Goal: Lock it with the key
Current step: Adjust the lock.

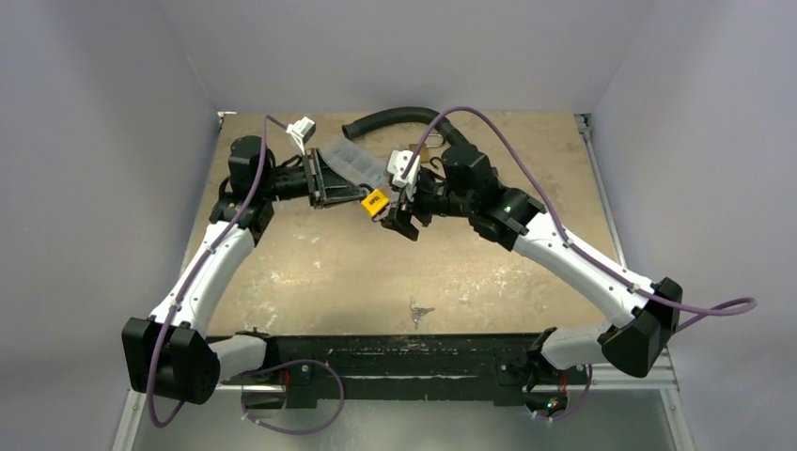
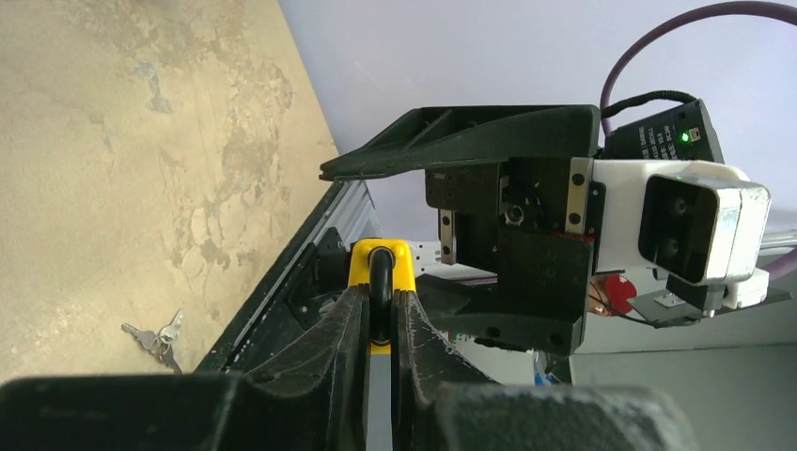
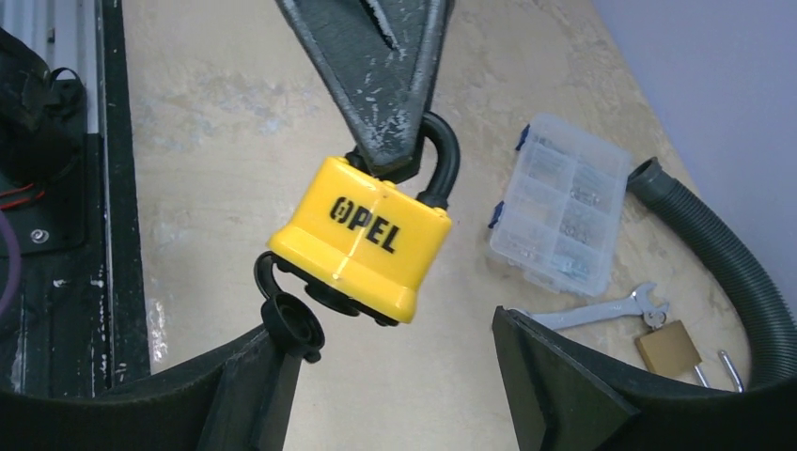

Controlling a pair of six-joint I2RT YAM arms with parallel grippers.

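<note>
A yellow padlock (image 1: 375,202) with a black shackle hangs above the table, held by its shackle in my left gripper (image 1: 355,194), which is shut on it. In the left wrist view the shackle (image 2: 381,282) is pinched between the fingers. In the right wrist view the padlock (image 3: 367,235) hangs just ahead, its black keyhole cap (image 3: 291,324) flipped open. My right gripper (image 1: 402,224) is open and empty right beside the padlock's bottom. A bunch of keys (image 1: 418,310) lies on the table near the front edge, also in the left wrist view (image 2: 158,336).
A clear plastic parts box (image 3: 562,205), a spanner (image 3: 601,307), a brass padlock (image 3: 669,346) and a black corrugated hose (image 3: 724,254) lie at the back of the table. A black rail (image 1: 395,352) runs along the front edge.
</note>
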